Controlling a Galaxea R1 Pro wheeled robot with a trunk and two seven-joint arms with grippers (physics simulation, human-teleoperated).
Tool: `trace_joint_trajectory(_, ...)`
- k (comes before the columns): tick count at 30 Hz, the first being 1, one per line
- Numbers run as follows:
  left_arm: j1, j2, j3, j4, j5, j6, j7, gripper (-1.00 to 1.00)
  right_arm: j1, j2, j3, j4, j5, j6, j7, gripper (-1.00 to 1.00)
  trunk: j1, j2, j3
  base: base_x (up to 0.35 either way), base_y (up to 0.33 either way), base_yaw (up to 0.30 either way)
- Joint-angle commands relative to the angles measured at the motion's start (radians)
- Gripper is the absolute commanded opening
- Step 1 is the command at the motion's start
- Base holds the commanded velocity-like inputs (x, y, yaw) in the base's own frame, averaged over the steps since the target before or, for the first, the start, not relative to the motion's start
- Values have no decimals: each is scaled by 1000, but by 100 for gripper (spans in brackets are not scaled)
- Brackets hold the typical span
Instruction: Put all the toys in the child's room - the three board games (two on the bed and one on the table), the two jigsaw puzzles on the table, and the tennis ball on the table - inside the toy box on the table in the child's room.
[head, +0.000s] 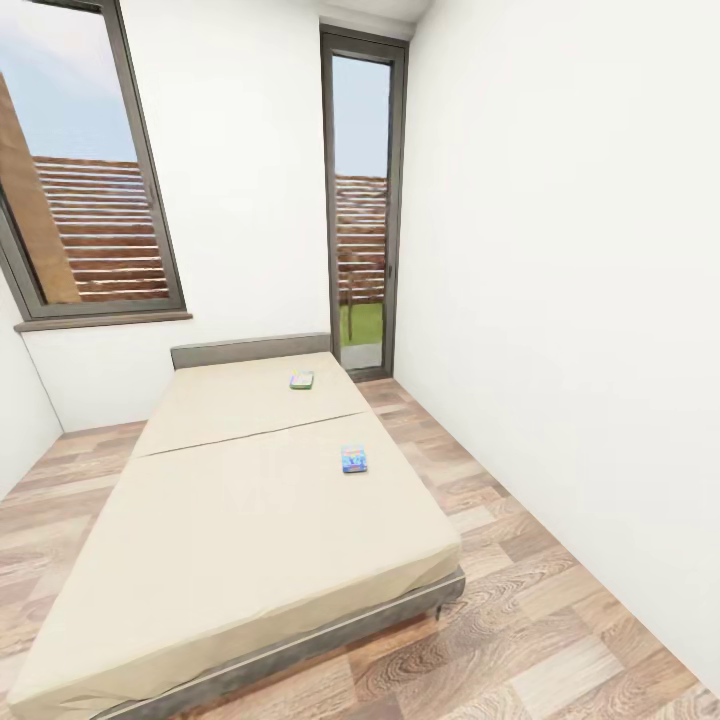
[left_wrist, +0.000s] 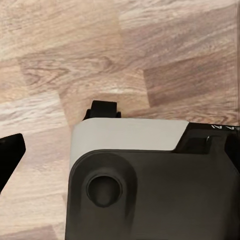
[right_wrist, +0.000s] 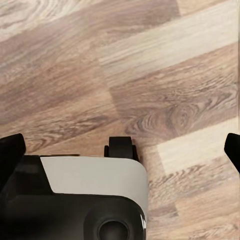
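Observation:
The bed (head: 240, 520), with its plain beige mattress, fills the middle of the head view in the child's room. Two board games lie flat on it. A mostly blue one (head: 354, 459) rests near the mattress's right edge, and a white-green one (head: 302, 380) lies farther back near the headboard (head: 250, 350). In the wrist views both grippers hang over the wood floor beside the robot's base. My right gripper (right_wrist: 122, 150) is open and holds nothing. My left gripper (left_wrist: 120, 150) shows one dark fingertip (left_wrist: 10, 155) far out at the edge and nothing between its fingers. The table and the toy box are out of view.
A strip of wood-plank floor (head: 520, 600) runs between the bed and the white right wall (head: 580, 300). A tall glazed door (head: 362, 210) stands beyond the bed, with a window (head: 90, 180) at the left. The robot's grey and black base (left_wrist: 150, 185) sits under the left wrist camera.

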Motion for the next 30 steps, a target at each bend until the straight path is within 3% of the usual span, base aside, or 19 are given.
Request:
trace_joint_trajectory(1, -12, 0, 8, -2, 4, 10, 0, 100, -20, 2, 0, -7, -1, 14, -1, 100, 0, -1, -1, 0, 0, 0)
trace_joint_trajectory(3, -28, 0, 13, -2, 12, 18, -1, 100, -43, 4, 0, -10, -1, 26, -1, 100, 0, -1, -1, 0, 0, 0)
trace_joint_trajectory(6, -86, 0, 31, -2, 52, 64, 0, 100, -123, 10, 0, -18, -2, 93, -1, 100, 0, -1, -1, 0, 0, 0)
trace_joint_trajectory(9, -110, 1, 35, -3, 66, 81, 1, 100, -150, 11, 0, -21, -3, 123, -1, 100, 0, -1, -1, 0, 0, 0)
trace_joint_trajectory(11, -164, 1, 42, -5, 88, 112, 1, 100, -205, 13, 0, -25, -4, 184, 0, 100, 0, -1, -1, 0, 0, 0)
trace_joint_trajectory(14, -193, 2, 44, -5, 96, 125, 0, 100, -236, 14, 0, -27, -5, 213, 0, 100, 0, -1, -1, 0, 0, 0)
trace_joint_trajectory(19, -307, 0, 51, -7, 117, 158, -4, 100, -356, 15, 0, -31, -6, 293, 3, 100, 0, -1, -1, 0, 0, 0)
trace_joint_trajectory(22, -336, -1, 53, -9, 120, 166, -5, 100, -381, 13, 0, -32, -6, 305, 4, 100, 0, -1, -1, 0, 0, 0)
trace_joint_trajectory(27, -441, -26, 58, -21, 128, 207, -7, 100, -450, 5, 0, -61, -7, 333, 6, 100, 0, -1, -1, 0, 0, 0)
trace_joint_trajectory(30, -458, -37, 58, -28, 129, 217, -8, 100, -459, 4, 0, -78, -7, 337, 6, 100, 0, -1, -1, 0, 0, 0)
